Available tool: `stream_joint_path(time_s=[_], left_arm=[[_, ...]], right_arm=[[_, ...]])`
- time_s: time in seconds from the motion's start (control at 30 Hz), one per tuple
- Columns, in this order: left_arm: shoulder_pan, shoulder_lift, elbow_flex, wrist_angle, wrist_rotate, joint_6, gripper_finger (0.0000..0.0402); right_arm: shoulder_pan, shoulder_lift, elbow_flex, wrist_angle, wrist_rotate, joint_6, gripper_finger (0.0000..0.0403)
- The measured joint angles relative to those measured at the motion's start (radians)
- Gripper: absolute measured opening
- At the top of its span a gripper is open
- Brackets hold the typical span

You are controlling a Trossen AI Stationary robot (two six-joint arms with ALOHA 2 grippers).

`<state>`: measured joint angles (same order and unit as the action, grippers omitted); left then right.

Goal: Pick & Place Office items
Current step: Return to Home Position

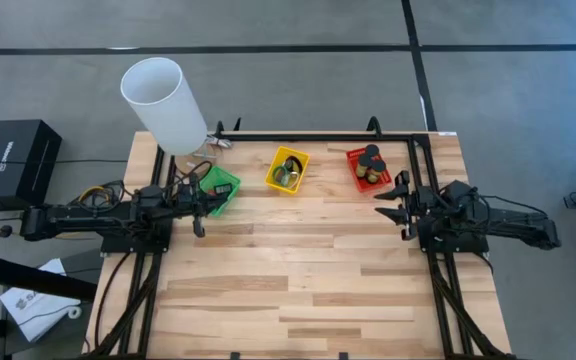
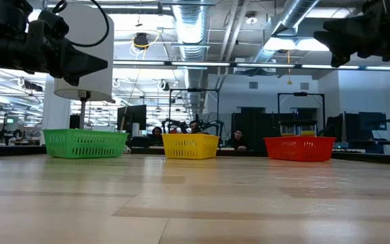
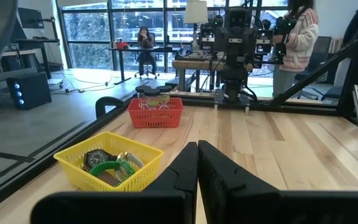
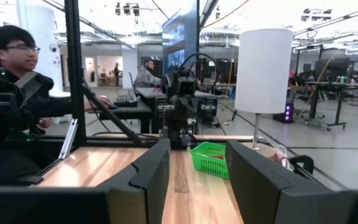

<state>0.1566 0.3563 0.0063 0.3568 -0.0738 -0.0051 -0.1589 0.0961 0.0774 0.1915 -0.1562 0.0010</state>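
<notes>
Three baskets stand in a row at the table's far side: green (image 1: 218,190), yellow (image 1: 288,170) and red (image 1: 370,168). The yellow basket (image 3: 107,163) holds office items, among them a green ring (image 3: 104,168) and dark rings. Black jar lids stick up above the rim of the red basket (image 3: 156,113), with clear jars below them. My left gripper (image 3: 197,171) is shut and empty; it hovers level beside the green basket, at the table's left edge (image 1: 208,203). My right gripper (image 4: 197,168) is open with nothing between its fingers, raised near the red basket at the table's right edge (image 1: 388,200).
A big white cylinder (image 1: 163,100) stands on a stand at the far left corner, behind the green basket (image 4: 211,158). A black frame rail (image 1: 318,135) runs along the far edge. A person (image 4: 11,93) sits beyond the table's left side. The wooden tabletop (image 1: 298,280) stretches toward the near edge.
</notes>
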Motion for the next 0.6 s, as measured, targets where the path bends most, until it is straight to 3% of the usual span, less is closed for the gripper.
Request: stream_joint_path(time_s=[0.23, 0.6], left_arm=[[0.0, 0.0, 0.0, 0.005, 0.0, 0.0, 0.0003], [0.0, 0.0, 0.0, 0.007, 0.0, 0.0, 0.0003]], right_arm=[[0.022, -0.095, -0.034, -0.046, 0.0, 0.0, 0.0147], [0.021, -0.094, -0.056, -0.05, 0.0, 0.0, 0.0147]])
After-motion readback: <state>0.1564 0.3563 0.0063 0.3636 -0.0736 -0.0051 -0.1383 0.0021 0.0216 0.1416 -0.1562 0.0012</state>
